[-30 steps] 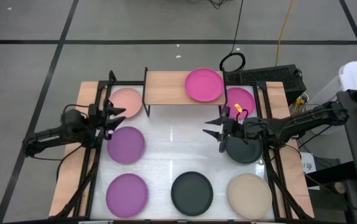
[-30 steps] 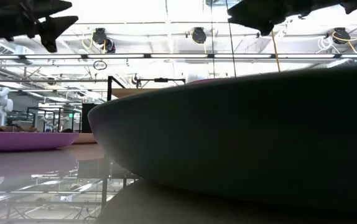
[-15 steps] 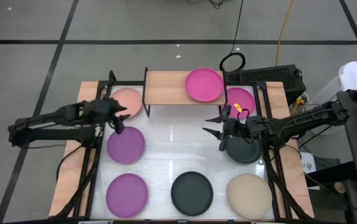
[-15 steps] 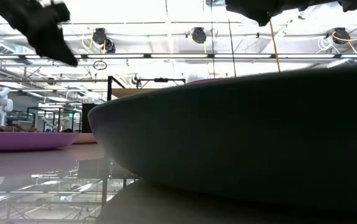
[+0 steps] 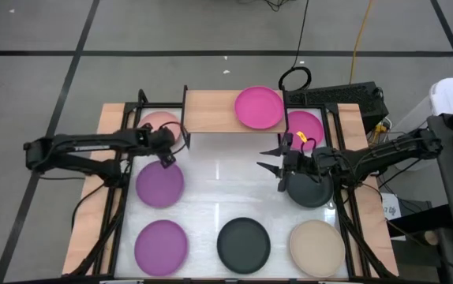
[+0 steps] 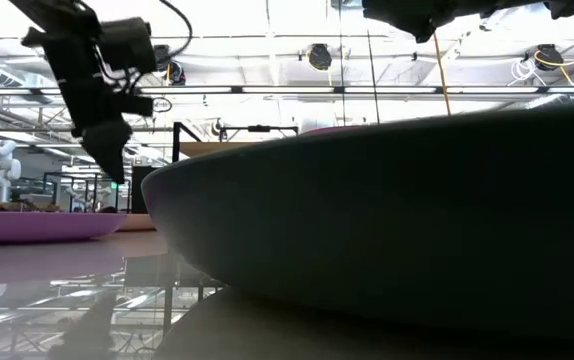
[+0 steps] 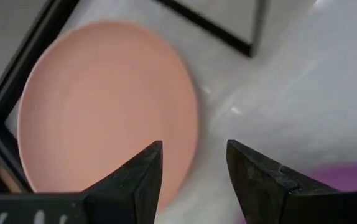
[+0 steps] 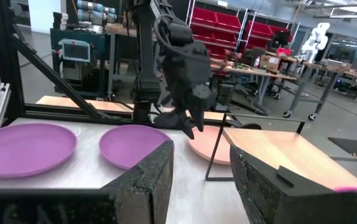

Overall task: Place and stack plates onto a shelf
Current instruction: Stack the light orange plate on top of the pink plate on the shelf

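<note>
My left gripper (image 5: 166,149) is open and points down over the pale pink plate (image 5: 158,126), which lies flat on the table left of the shelf. In the left wrist view its fingers (image 7: 135,180) stand on either side of the plate's edge (image 7: 193,127) nearest the purple plates, above it. The shelf (image 5: 211,111) carries one magenta plate (image 5: 259,107). My right gripper (image 5: 267,161) is open and hovers level beside a dark grey plate (image 5: 309,192). In the low view the left gripper (image 6: 107,160) hangs clear of the table.
Flat on the white table (image 5: 226,185) lie a second magenta plate (image 5: 304,128), two purple plates (image 5: 160,183) (image 5: 161,244), a dark plate (image 5: 243,244) and a beige plate (image 5: 316,246). The left half of the shelf top is bare. Black frame posts (image 5: 141,99) stand at the corners.
My left arm has reached out toward the table's right, and its gripper has tipped from level to pointing down and come lower over the pale pink plate's edge nearest the purple plates. The right arm and all plates have stayed where they were.
</note>
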### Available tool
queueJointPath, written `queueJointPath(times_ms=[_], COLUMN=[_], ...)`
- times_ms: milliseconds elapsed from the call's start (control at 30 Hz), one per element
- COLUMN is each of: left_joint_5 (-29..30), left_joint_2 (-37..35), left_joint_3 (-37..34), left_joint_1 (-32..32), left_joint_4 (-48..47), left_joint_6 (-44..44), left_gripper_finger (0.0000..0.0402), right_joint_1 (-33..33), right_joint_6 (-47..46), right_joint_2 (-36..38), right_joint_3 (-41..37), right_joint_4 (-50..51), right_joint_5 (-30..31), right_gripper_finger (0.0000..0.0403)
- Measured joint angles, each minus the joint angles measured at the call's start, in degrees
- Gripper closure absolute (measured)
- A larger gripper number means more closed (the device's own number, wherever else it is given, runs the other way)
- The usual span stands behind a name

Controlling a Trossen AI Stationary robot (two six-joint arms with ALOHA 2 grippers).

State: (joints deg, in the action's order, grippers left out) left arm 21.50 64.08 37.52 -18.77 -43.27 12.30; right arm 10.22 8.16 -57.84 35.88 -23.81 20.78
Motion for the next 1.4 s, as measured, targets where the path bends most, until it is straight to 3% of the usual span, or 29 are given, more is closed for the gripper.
queueJointPath(times_ms=[400,567,1033,1133,1333,1400], left_joint_5=[1.0,-1.5,-2.1,-2.3,-2.1,-1.9], left_joint_2=[8.4,11.8,16.5,17.0,17.0,16.3], left_joint_3=[0.0,0.0,0.0,0.0,0.0,0.0], left_joint_1=[-4.8,-6.7,-7.1,-6.9,-7.0,-7.0], left_joint_4=[4.4,4.5,4.4,4.0,3.9,3.4], left_joint_6=[-3.6,-3.6,-6.7,-7.3,-6.4,-6.4], left_gripper_finger=[0.0218,0.0218,0.0222,0.0258,0.0380,0.0389], right_joint_1=[0.0,0.0,0.0,0.0,0.0,0.0], right_joint_6=[0.0,0.0,0.0,-0.6,-1.4,-1.4], right_joint_2=[0.0,0.0,0.0,0.0,0.0,0.0], right_joint_3=[0.0,0.0,0.0,0.0,0.0,0.0], right_joint_4=[0.1,0.7,1.0,1.1,2.0,2.0], right_joint_5=[0.0,0.0,0.0,0.0,0.1,0.1], right_gripper_finger=[0.0264,0.0264,0.0264,0.0264,0.0264,0.0264])
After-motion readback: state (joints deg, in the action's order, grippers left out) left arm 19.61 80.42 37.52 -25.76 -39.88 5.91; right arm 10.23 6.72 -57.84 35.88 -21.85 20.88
